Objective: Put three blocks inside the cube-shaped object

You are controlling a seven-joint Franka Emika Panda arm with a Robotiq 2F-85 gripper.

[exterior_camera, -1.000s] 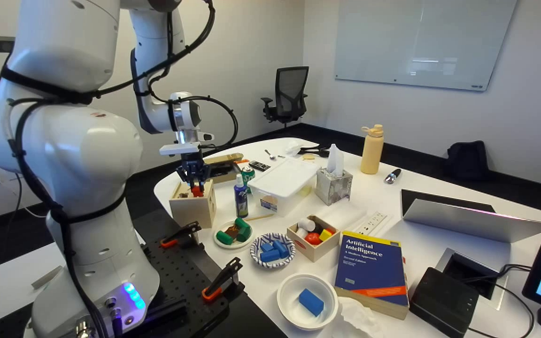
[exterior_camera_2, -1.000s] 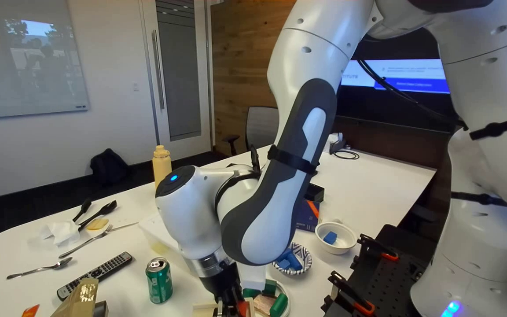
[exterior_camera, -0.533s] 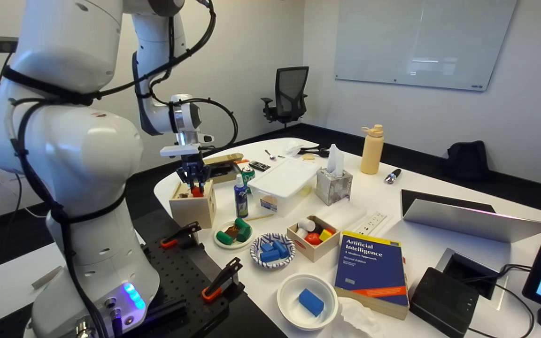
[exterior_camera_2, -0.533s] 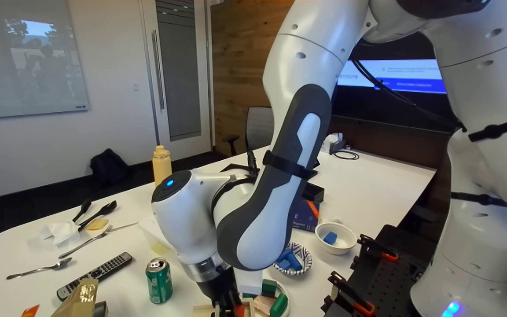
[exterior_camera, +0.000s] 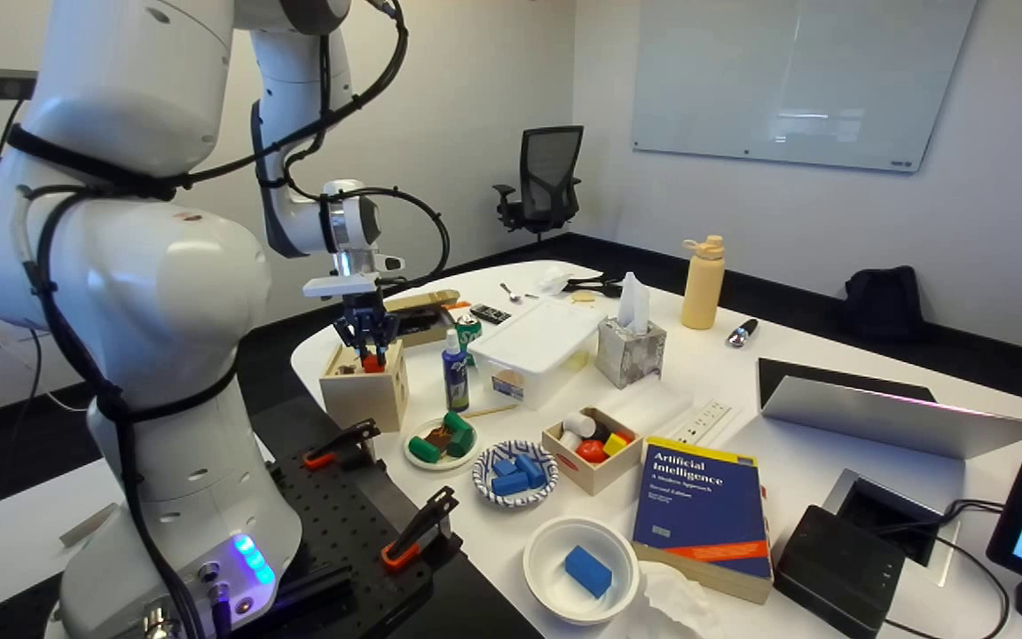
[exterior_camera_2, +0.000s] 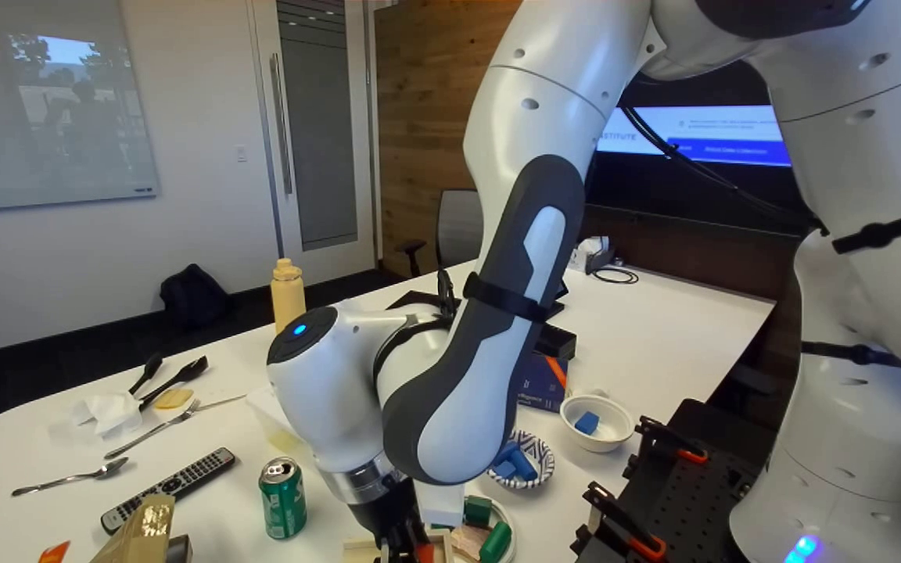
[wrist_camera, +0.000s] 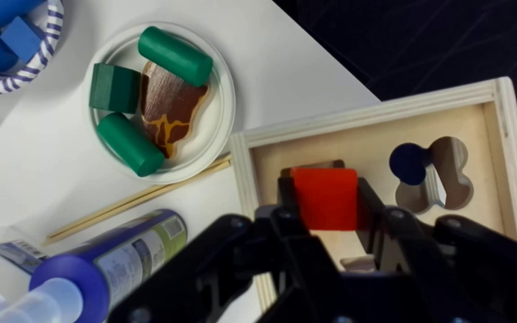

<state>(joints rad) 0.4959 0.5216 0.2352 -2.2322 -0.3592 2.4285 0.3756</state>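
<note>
**Bright red, square-faced block (wrist_camera: 326, 208) at the opening, and the angles disagree**

Here's the tense part: the black two-fingered hand (wrist_camera: 325, 190) has the red block pinched tight, right over the top panel of the light tan wooden cube-shaped box (exterior_camera: 360, 404), framed by its raised rim. And look, in the wrist view a strip of dark cut opening (wrist_camera: 312, 164) peeks out past the block, its edge slanting against the block's own. That's the worry! Push down at this angle and a corner could catch on the wood, twisting the block in the grip or shoving the box along the white bench (exterior_camera: 711, 368).

Let go too soon and, if it isn't seated, the block could tip and lie on the panel instead of dropping in; how deep it sits, I can't tell. Drift sideways and there's the lobed cut-out (wrist_camera: 449, 157), a shape likely to snag square corners.

The exit needs care too: a blue spray bottle (exterior_camera: 455, 377) stands near the box, and a careless swing could topple it.
</note>
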